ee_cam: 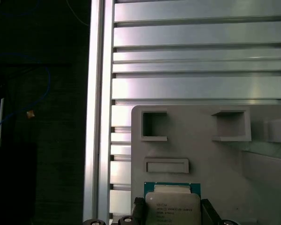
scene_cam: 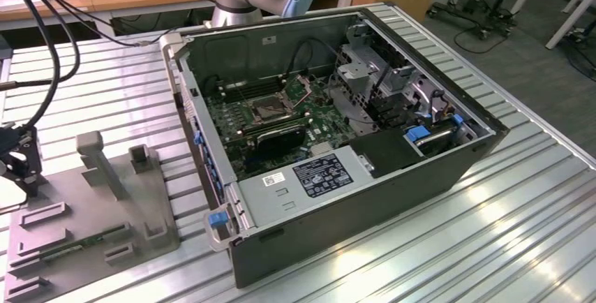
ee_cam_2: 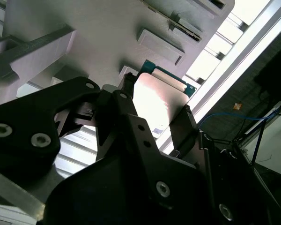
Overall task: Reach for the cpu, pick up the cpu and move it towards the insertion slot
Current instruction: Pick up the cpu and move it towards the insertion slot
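Silvery on top, green at the rim: logged the cpu (ee_cam_2: 155, 98) so in both wrist views. Found it over the grey tray (ee_cam: 196, 154), near 1 edge of that tray beside the slatted aluminium table (ee_cam: 201, 61), and well apart from the insertion slot (scene_cam: 270, 109) inside the computer case (scene_cam: 373, 198). Saw the gripper (ee_cam: 173, 208) pinching it, 1 finger (ee_cam_2: 188, 125) against each of 2 opposite edges. Found it lifted clear, not resting on the tray. Judged it light, stiff and thin, slippery on the metal lid and probably fragile underneath, so best held by the edges and not by the faces. Noted flat pose, lid facing away from the tray, toward the wrist cameras. Recorded no long axis, given the square outline; sides roughly square with the tray's recesses (ee_cam: 154, 125).
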Controlling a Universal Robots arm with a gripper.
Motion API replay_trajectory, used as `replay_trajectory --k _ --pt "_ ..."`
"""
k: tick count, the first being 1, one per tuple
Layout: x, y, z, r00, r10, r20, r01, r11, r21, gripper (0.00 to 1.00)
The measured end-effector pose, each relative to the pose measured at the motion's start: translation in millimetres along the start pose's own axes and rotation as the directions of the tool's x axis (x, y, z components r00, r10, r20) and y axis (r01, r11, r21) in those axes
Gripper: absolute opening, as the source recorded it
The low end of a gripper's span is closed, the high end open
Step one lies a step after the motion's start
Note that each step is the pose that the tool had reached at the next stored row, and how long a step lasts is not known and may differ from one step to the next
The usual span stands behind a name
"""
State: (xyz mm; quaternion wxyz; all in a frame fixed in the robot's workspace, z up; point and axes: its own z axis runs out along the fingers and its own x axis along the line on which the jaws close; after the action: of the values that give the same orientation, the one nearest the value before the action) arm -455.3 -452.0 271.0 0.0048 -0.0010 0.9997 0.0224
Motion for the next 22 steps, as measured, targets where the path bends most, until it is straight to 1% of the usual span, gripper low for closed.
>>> replay_trajectory --k 11,22 --pt "-0.1 0.2 -4.6 1.0 0.0 0.0 0.0 1.0 0.0 0.55" --pt "-0.5 0.4 -8.0 1.0 0.0 -0.0001 0.0 1.0 0.0001 0.55"
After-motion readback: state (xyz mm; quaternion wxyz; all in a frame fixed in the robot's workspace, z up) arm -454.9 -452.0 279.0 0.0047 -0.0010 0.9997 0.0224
